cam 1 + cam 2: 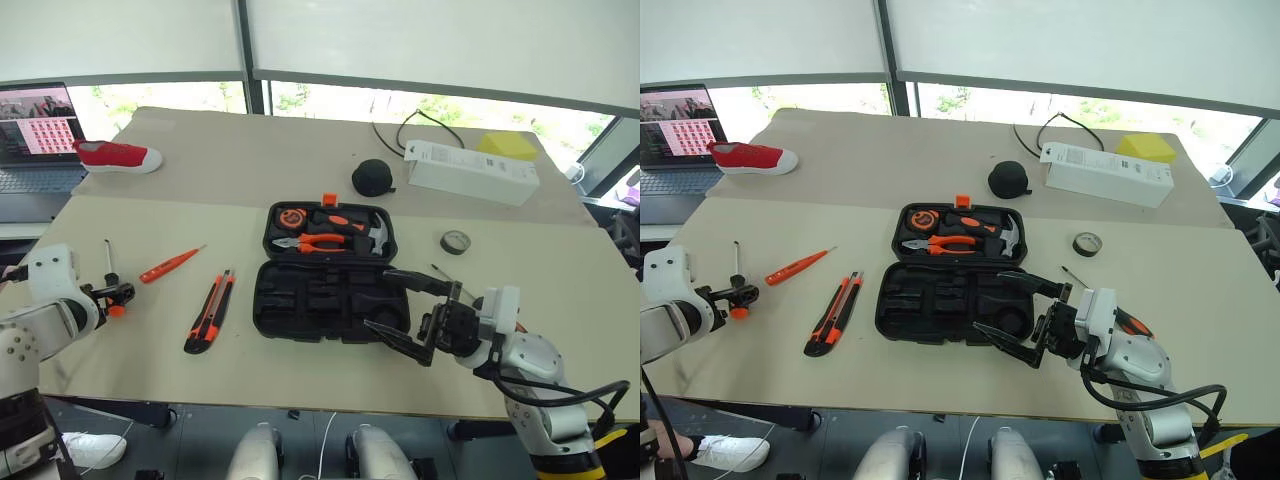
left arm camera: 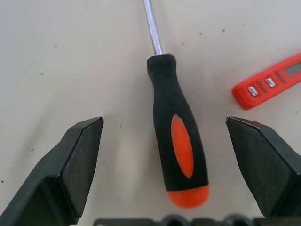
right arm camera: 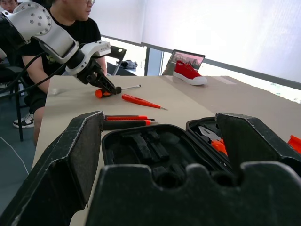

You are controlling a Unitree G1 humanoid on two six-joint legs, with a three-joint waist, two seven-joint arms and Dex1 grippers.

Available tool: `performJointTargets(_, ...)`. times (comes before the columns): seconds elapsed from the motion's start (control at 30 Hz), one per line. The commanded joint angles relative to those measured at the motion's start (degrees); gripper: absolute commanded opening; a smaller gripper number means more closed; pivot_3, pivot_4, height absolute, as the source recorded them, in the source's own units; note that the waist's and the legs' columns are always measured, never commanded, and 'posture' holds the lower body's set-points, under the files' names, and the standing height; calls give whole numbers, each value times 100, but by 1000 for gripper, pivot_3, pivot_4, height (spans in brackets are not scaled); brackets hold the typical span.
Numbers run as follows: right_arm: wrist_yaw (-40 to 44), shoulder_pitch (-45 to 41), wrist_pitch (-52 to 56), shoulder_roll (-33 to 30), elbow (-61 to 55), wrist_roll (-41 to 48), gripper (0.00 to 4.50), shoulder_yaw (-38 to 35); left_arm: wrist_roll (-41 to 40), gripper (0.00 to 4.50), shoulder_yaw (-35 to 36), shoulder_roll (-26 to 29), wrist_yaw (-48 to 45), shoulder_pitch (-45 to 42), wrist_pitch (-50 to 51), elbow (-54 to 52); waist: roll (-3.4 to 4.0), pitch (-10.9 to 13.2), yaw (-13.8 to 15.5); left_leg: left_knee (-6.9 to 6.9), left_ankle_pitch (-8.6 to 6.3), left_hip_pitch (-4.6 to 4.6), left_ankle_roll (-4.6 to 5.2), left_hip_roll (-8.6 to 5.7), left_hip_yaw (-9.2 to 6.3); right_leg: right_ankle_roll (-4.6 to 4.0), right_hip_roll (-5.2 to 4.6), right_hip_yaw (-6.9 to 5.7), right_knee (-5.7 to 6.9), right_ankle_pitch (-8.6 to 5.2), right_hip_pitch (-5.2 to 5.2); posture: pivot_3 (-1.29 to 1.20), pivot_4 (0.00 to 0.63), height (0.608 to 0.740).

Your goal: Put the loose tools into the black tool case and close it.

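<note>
Left gripper (image 2: 164,155) stands wide open around my first target, a screwdriver (image 2: 176,136) lying flat on the worktop (image 1: 300,170) with its handle between the fingers. Nothing is held yet. My worry is a poor pinch: the handle is round and lies slightly askew to the fingers, so closing off-centre could roll it away or kick it toward the tester (image 1: 170,265) just beside it. Closing too high would only graze it.

My right gripper (image 1: 405,310) is also open and empty, hanging over the near right corner of the case (image 1: 325,275), which lies open at mid-worktop. Dipping there, it could shove the case or catch its tray. The knife (image 1: 210,312) and tape (image 1: 455,241) lie loose, well apart.
</note>
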Motion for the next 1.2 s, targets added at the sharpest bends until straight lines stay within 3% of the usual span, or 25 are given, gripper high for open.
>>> performJointTargets(0.03, 52, -118, -59, -34, -110, 40, 4403, -62, 323, 4482, -186, -26, -214, -234, -342, 363, 1, 0, 2, 0, 0, 2, 0, -1, 0, 0, 0, 0, -1, 0, 4, 0, 150, 740)
performJointTargets(0.17, 65, -108, -46, -21, -110, 36, 4403, -50, 503, 4482, -328, -17, -448, -363, -397, 576, 6, 0, 3, 0, 0, 4, 0, -1, 0, 0, 0, 0, 0, 0, 4, 0, 150, 740)
performJointTargets(0.2, 66, -102, -45, -18, -112, 33, 4500, -47, 542, 3964, -338, -24, -483, -379, -407, 603, 7, 0, 5, 0, 0, 4, 0, 0, 0, 0, 0, 0, 0, 0, 5, 0, 150, 740)
performJointTargets(0.37, 42, -47, -52, 0, -132, 11, 4500, -37, 736, 2520, -397, -12, -696, -417, -301, 706, 9, 0, 36, 0, 1, 4, 1, -2, 1, 1, -3, -1, 1, 0, 7, 0, 150, 740)
performJointTargets(0.43, 34, -45, -57, -5, -123, 6, 4500, -50, 791, 1657, -335, 49, -791, -369, -269, 685, 10, 0, 40, 0, 1, 4, 2, -3, 1, 2, -3, -1, 0, 0, 7, 0, 150, 740)
performJointTargets(0.53, 19, -19, -61, -16, -142, -1, 4500, -68, 871, 858, -210, 172, -979, -284, -390, 642, 10, 0, 33, 0, 1, 4, 2, -2, 1, 2, -3, 0, 0, 0, 7, 0, 150, 740)
performJointTargets(0.7, -101, 96, -57, -101, -268, -22, 4500, -234, 912, 865, 145, 599, -2120, 72, -1773, 452, 4, 2, -13, 0, 1, -8, 2, 6, 1, 1, 1, -1, 0, 0, -7, 0, 150, 740)
performJointTargets(0.83, -255, 216, -7, -277, -381, 27, 4500, -563, 878, 865, -144, 978, -4146, 360, -3585, 192, 4, 2, -9, 0, 1, -22, 1, 6, 8, -1, -7, 0, -2, 1, -24, 0, 150, 740)
performJointTargets(0.97, -272, 506, 121, -681, -382, 164, 4500, -1188, 1058, 865, -1654, 1308, -6517, 69, -5214, -410, 11, 4, 127, 0, 0, -37, 0, 1, 15, -3, -26, -3, -12, 1, -31, 0, 150, 740)
performJointTargets(1.13, -110, 729, 102, -1073, -87, 119, 4500, -1733, 1676, 865, -3528, 789, -7612, -1357, -5762, -153, 26, 4, 130, 0, 9, -40, 20, -4, 49, -2, -25, 8, -17, 2, -24, 0, 150, 740)
performJointTargets(1.2, 34, 853, 193, -1295, 43, 148, 4500, -1920, 2419, 865, -4315, 466, -7691, -2037, -5975, 337, 24, 4, 130, 11, 13, -58, 26, -15, 65, 10, 2, 6, -17, 7, -26, 0, 150, 740)
